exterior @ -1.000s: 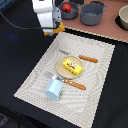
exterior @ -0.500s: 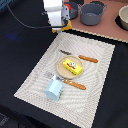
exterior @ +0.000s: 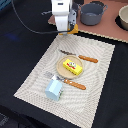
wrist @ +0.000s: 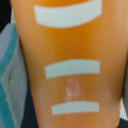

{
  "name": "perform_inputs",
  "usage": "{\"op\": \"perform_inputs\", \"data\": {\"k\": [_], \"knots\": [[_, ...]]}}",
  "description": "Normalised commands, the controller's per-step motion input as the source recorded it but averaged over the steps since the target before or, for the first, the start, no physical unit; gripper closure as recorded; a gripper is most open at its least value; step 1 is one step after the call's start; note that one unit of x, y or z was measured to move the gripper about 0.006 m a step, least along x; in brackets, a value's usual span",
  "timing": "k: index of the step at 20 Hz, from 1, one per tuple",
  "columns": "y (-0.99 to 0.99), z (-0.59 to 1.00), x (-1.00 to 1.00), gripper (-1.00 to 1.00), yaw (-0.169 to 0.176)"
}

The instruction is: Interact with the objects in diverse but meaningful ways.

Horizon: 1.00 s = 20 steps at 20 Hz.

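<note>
An orange-yellow bread loaf (wrist: 70, 50) with pale stripes fills the wrist view. In the exterior view only an orange edge of the bread loaf (exterior: 75, 29) shows under my gripper (exterior: 68, 30), which holds it at the back of the table. The fingers are closed on the bread loaf. A grey two-handled pot (exterior: 93, 13) stands just to the exterior view's right of the gripper. A yellow butter block (exterior: 73, 66) lies on a round tan plate (exterior: 61, 71). A pale blue carton (exterior: 54, 90) stands nearer the front.
A striped placemat (exterior: 35, 85) carries the plate, a wooden-handled knife (exterior: 82, 58) and a wooden-handled fork (exterior: 69, 82). A pinkish mat (exterior: 107, 31) lies under the pot. A bowl (exterior: 123, 17) sits at the far right edge.
The gripper has travelled toward the exterior view's right and carried the bread loaf along with it.
</note>
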Motion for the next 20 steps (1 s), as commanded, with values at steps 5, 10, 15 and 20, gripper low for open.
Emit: {"op": "perform_inputs", "data": {"k": [5,10,15,20], "knots": [[0.19,-0.01,0.86,1.00,-0.024],[0.06,-0.08,0.85,1.00,-0.014],[0.04,-0.15,0.66,1.00,-0.012],[0.19,0.16,0.20,-1.00,-0.017]]}}
